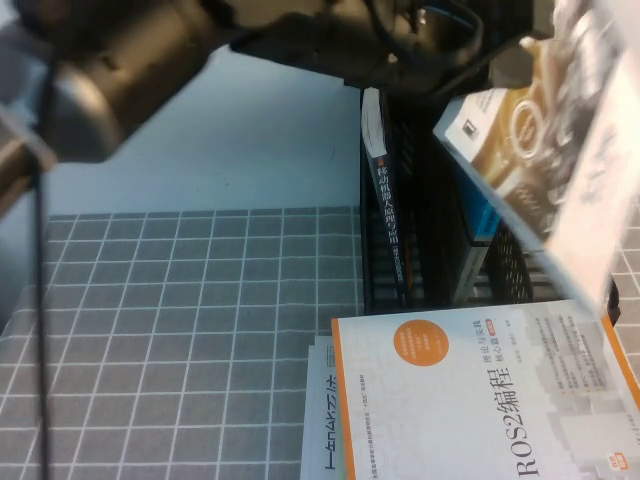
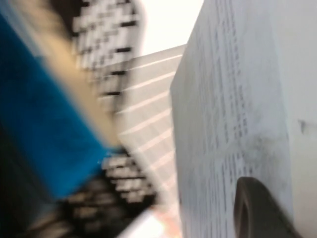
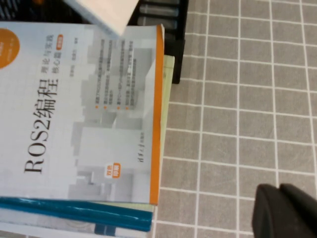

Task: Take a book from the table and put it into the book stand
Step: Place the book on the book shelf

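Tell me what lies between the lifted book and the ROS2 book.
High view: the book stand, its black wall between the book in the left gripper and the ROS2 book. The right gripper hovers over the table.

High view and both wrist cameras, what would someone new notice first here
The big book with the dark-and-gold cover hangs tilted in the air above the black book stand at the back right of the table; the left gripper, seen also in the left wrist view, presses its pale back. Below, the white ROS2 book with its orange circle tops a stack near the front. The right gripper hovers over bare checked cloth beside that stack.
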{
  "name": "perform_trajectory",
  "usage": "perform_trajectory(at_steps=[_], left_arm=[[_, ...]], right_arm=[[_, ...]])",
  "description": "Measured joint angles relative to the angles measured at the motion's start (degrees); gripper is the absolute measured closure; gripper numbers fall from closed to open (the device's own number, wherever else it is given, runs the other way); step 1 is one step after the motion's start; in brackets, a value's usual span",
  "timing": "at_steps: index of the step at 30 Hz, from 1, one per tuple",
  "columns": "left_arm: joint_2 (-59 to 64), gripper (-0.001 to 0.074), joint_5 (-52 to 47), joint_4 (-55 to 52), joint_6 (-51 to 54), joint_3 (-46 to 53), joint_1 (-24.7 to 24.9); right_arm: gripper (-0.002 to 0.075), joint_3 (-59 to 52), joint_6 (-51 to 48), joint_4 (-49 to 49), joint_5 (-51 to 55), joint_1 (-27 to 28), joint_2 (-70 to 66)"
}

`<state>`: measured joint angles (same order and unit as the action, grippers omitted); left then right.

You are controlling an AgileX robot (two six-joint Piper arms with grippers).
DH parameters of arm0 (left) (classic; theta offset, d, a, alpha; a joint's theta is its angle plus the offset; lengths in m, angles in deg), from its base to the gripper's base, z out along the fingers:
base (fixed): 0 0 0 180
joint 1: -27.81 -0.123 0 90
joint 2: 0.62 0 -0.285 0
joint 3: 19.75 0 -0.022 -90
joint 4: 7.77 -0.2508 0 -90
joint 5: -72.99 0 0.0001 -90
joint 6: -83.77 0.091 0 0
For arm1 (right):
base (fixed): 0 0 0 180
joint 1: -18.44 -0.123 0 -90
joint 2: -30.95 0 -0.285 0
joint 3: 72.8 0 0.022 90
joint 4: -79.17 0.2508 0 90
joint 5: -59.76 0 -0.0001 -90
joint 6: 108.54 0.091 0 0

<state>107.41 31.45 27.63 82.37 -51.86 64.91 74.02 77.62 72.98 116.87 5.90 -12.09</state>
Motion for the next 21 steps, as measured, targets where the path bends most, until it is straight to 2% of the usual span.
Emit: perform_trajectory(at_steps=[4,8,15,21], left_arm=[[6.8,0.0638,-3.3,-16.9,-12.4,-8.3,1.7],[11.2,0.0638,-3.8,-24.6,-19.4,-13.5,3.0],[13.6,0.0638,1.8,-35.4,-32.3,-16.4,6.1],[13.7,0.0638,3.9,-55.3,-46.9,-16.8,9.2]], right_arm=[[0.0729,0.0,-0.3,1.2,0.3,0.0,2.9],[0.0729,0.0,-0.3,2.8,0.6,0.0,3.7],[0.0729,0.0,-0.4,4.7,0.7,0.0,3.7],[0.0729,0.0,-2.5,6.8,1.5,0.0,3.7]])
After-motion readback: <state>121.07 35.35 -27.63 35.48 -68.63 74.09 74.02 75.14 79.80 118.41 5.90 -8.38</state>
